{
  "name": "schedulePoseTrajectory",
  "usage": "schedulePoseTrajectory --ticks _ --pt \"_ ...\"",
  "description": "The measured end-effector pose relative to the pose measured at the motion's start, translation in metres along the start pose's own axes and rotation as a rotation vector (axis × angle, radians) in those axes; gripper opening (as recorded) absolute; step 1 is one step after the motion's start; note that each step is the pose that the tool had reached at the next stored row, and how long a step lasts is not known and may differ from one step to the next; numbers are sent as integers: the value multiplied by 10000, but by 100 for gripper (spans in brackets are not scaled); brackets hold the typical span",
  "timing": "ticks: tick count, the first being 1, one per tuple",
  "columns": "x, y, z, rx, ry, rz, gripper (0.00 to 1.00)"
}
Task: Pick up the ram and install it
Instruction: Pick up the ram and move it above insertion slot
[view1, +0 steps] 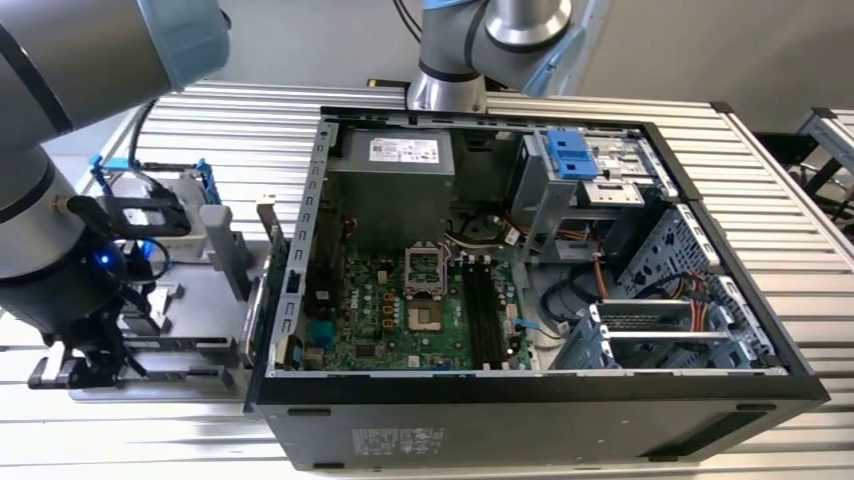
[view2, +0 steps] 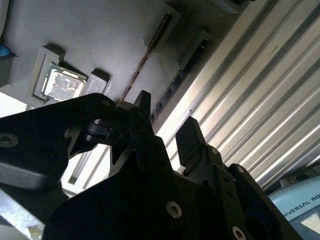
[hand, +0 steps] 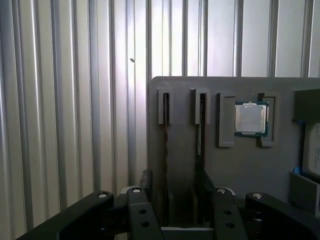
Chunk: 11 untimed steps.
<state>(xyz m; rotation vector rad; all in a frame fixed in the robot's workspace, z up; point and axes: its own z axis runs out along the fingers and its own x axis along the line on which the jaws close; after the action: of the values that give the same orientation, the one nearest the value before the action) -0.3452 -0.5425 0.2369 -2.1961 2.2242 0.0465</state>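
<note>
Open PC case (view1: 534, 420) sits on the slatted table (view1: 787, 200) with the motherboard (view1: 387, 320) flat inside, toward the exterior view's left. Parts holder (view1: 194, 310) is outside the case on that same side. In the first wrist view the ram (hand: 165, 150) stands on edge in its slot, another stick (hand: 201, 130) just beside it, processor (hand: 251, 119) past that.

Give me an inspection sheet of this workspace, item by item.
surface: ribbed metal table carrying an open computer case.
job's things: ram stands on edge in a slot of the grey holder, with a second stick in the next slot; neither is gripped.
clutter: processor chip seated in the same holder.
grippers: gripper open, close over the holder, in line with the two slots.
cables: orange cables inside the case.
surroundings: arm base at the table's far edge; pale wall behind.
</note>
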Motion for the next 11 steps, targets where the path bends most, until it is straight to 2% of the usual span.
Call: schedulePoseTrajectory --ticks 11 --pt "53 -3 199 -1 0 -23 100"
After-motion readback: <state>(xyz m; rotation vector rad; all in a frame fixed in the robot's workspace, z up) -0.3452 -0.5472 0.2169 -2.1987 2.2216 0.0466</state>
